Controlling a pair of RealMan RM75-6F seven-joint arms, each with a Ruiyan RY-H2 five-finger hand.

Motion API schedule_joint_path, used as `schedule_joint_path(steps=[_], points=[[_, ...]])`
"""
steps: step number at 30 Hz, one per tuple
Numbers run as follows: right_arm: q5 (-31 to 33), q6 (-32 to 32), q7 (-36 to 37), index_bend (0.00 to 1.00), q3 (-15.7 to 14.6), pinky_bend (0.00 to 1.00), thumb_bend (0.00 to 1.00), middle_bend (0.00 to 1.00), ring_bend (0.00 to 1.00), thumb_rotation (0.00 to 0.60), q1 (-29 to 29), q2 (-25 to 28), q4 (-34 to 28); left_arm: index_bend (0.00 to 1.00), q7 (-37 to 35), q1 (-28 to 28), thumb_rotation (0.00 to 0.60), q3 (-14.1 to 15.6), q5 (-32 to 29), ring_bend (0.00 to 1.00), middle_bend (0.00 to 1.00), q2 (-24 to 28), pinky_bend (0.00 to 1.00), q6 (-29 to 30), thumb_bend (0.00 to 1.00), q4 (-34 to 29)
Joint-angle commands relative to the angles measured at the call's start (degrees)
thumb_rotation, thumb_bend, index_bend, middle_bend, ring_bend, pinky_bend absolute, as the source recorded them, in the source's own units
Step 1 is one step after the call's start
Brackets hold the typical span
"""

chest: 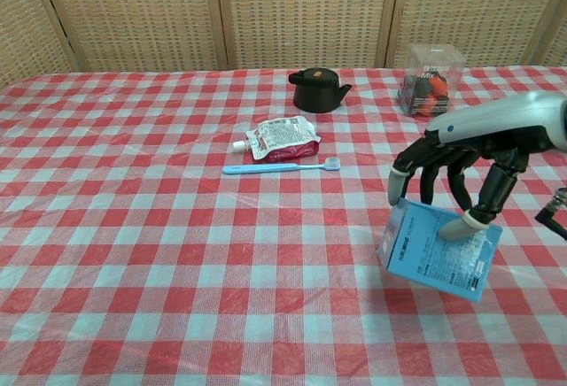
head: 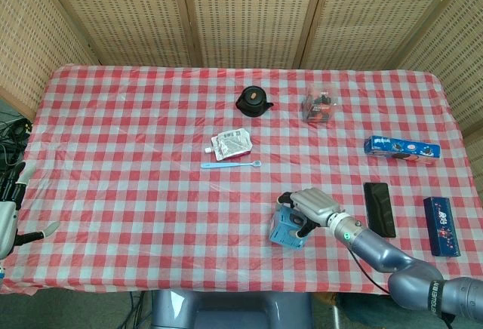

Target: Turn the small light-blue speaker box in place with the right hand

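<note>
The small light-blue speaker box is held tilted just above the front of the checked table, turned askew with a printed face up. My right hand arches over it from the right. Its fingertips touch the box's far left corner and its thumb presses on the top face, so the box sits pinched between them. At the table's left front edge, my left hand rests off to the side with fingers spread and nothing in it.
A black phone and a dark blue box lie right of the hand. Farther back are a blue carton, a clear box of snacks, a black pot, a pouch and a blue toothbrush.
</note>
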Motion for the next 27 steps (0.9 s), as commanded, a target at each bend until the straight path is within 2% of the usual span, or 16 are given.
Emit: schedule_joint_path(steps=[1,6,7,9,11,12,14,16,17,18,20,24,27], points=[[0.4,-4.3,2.8,0.42,-0.6,0.54,0.75,0.47,0.45,0.600,3.0,1.0,0.9,0.00,0.1,-0.1,0.600,0.0,-0.1,0.00,0.00,0.0,0.00,-0.2,0.00,0.0],[-0.2,-6.0,3.4,0.42,-2.5,0.53,0.75,0.47,0.45,0.600,5.0,-0.3,3.0,0.00,0.3,-0.2,0.600,0.0,-0.1,0.00,0.00,-0.1,0.00,-0.2,0.00,0.1],[-0.3,-6.0,3.2,0.41,-2.9,0.50,0.75,0.45,0.44,0.600,5.2,-0.5,3.4,0.00,0.3,-0.2,0.600,0.0,-0.1,0.00,0.00,-0.1,0.00,-0.2,0.00,0.1],[-0.1,-5.9,2.8,0.34,-4.1,0.36,0.72,0.36,0.35,0.600,6.0,-1.0,4.4,0.00,0.2,-0.2,0.600,0.1,-0.1,0.00,0.00,-0.2,0.00,-0.2,0.00,0.1],[0.5,-3.8,1.7,0.22,-5.7,0.16,0.58,0.19,0.17,0.600,6.6,-1.8,6.0,0.00,0.4,-0.3,0.600,0.2,0.0,0.00,0.00,-0.2,0.00,-0.3,0.00,0.1],[0.7,-1.4,0.5,0.18,-6.6,0.11,0.51,0.13,0.11,0.600,6.6,-2.4,6.5,0.00,0.4,-0.3,0.600,0.2,0.0,0.00,0.00,-0.2,0.00,-0.3,0.00,0.1],[0.9,3.2,-1.8,0.06,-7.5,0.01,0.29,0.02,0.01,0.600,6.4,-3.3,6.8,0.00,0.4,-0.3,0.600,0.2,0.1,0.00,0.00,-0.2,0.00,-0.2,0.00,0.1],[0.8,7.8,-4.0,0.01,-7.9,0.00,0.17,0.00,0.00,0.600,5.8,-4.0,6.5,0.00,0.3,-0.2,0.600,0.2,0.1,0.00,0.00,-0.2,0.00,-0.1,0.00,0.1],[0.8,10.3,-4.9,0.00,-7.9,0.00,0.14,0.00,0.00,0.600,5.3,-4.2,6.0,0.00,0.2,-0.2,0.600,0.2,0.1,0.00,0.00,-0.1,0.00,0.0,0.00,0.1],[0.3,14.9,-5.8,0.00,-7.2,0.00,0.13,0.00,0.00,0.600,4.2,-4.2,4.7,0.00,0.1,-0.2,0.600,0.2,0.2,0.00,0.00,-0.1,0.00,0.0,0.00,0.1],[-0.5,18.4,-6.8,0.00,-6.9,0.00,0.13,0.00,0.00,0.600,3.3,-3.9,3.3,0.00,0.1,-0.2,0.600,0.3,0.3,0.00,0.00,-0.2,0.00,0.0,0.00,0.2],[-2.2,23.5,-8.2,0.00,-6.5,0.00,0.13,0.00,0.00,0.600,1.6,-1.7,-0.9,0.00,0.3,-0.3,0.600,0.4,0.5,0.00,0.00,-0.2,0.00,0.0,0.00,0.2],[-3.1,25.2,-10.7,0.00,-7.8,0.00,0.12,0.00,0.00,0.600,0.6,0.1,-4.0,0.00,0.5,-0.3,0.600,0.4,0.6,0.00,0.00,-0.3,0.00,0.0,0.00,0.1]])
